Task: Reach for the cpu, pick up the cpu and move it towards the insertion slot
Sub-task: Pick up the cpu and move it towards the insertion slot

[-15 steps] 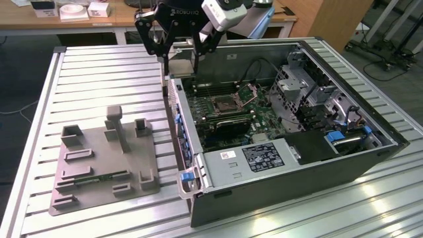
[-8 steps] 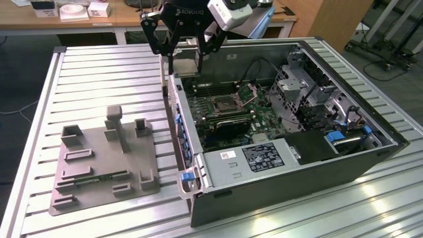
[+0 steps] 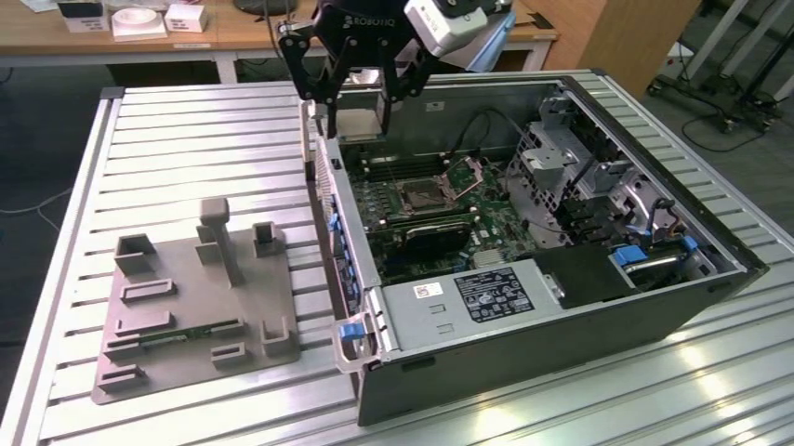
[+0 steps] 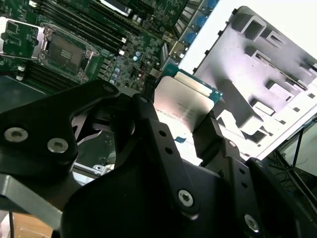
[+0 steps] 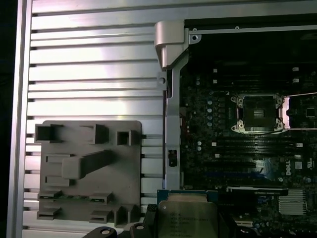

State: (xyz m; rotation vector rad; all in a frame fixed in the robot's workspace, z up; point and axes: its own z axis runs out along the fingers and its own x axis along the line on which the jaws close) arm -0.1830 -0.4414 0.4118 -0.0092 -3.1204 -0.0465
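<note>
Ribbed metal counter (image 3: 186, 130) carries the open computer case (image 3: 559, 325), and above its rim my tool (image 3: 360, 116) pinches the cpu (image 3: 357, 121), which I should keep level while travelling to the insertion slot (image 3: 426, 194), seemingly open.

I work above a ribbed silver aluminium table (image 3: 186, 130). Directly on it rest a grey plastic fixture tray with upright holders (image 3: 192, 307) and, just beside it, an open dark metal computer case (image 3: 546, 316).
</note>
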